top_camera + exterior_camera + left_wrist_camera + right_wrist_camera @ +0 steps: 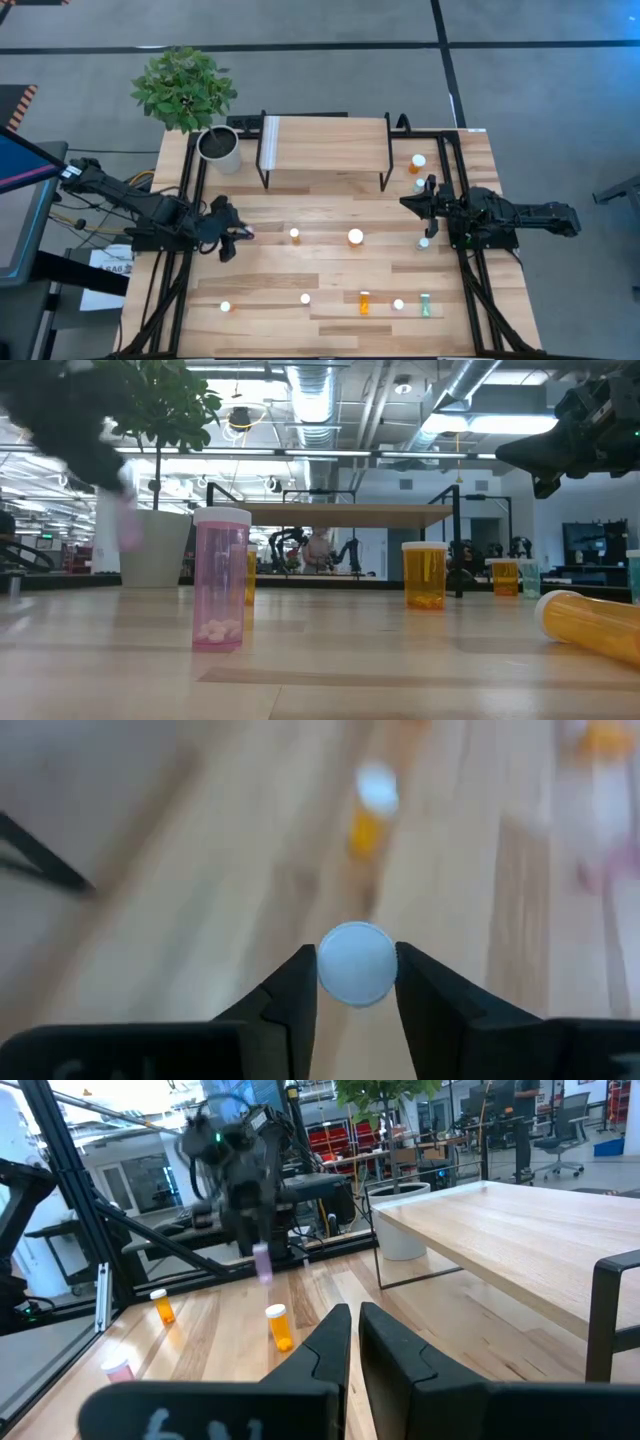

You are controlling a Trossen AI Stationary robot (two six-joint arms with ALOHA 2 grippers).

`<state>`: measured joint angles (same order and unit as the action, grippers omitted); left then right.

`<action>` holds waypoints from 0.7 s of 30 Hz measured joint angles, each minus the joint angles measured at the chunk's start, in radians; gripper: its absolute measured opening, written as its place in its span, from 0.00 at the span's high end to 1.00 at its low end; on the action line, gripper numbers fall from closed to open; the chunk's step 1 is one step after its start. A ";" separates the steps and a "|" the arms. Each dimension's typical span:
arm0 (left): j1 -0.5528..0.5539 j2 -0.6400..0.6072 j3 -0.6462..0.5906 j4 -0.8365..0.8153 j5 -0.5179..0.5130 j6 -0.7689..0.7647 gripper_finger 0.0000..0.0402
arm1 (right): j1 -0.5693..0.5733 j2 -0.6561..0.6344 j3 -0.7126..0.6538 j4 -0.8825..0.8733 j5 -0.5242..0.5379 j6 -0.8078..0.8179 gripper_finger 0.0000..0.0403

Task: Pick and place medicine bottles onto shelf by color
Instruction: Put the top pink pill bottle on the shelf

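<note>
My left gripper (240, 236) is above the table's left middle, shut on a pink medicine bottle (262, 1264). The bottle's white cap (357, 963) shows between the fingers in the left wrist view. My right gripper (408, 203) hangs empty, fingers shut, above the table right of the shelf (325, 143). The shelf stands at the far middle with a bare wood top. Other bottles stand on the table: an orange one (294, 235), a larger white-capped one (355, 237), one by the shelf's right leg (417, 162) and a pink one (221, 578). An orange bottle (364, 302) and a green one (425, 305) lie on their sides. My left gripper pinches the pink bottle at its capped top end (357, 963) between its two fingers, one on each side. The fingers come from above, pointing down. The bottle hangs upright below them (128, 525), lifted clear of the table.
A potted plant in a grey-white pot (220, 148) stands left of the shelf. Several small bottles stand along the near part of the table (305, 298). Black frame rails run along both table sides (470, 280).
</note>
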<state>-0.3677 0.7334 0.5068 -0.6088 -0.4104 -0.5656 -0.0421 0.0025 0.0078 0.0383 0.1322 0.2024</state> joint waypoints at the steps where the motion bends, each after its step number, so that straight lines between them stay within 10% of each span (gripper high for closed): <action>1: 0.015 0.000 0.026 0.000 -0.040 0.017 0.74 | 0.000 0.000 0.000 0.000 0.000 0.000 0.87; 12: 0.318 0.094 0.413 -0.007 -0.152 0.428 0.74 | 0.000 0.000 0.000 0.000 0.000 0.000 0.87; 21: 0.609 0.410 0.802 -0.115 -0.026 0.684 0.75 | 0.000 0.000 0.000 0.000 0.000 0.000 0.87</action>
<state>0.2415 1.1436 1.3088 -0.7235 -0.4363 0.1182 -0.0422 0.0029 0.0074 0.0383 0.1320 0.2028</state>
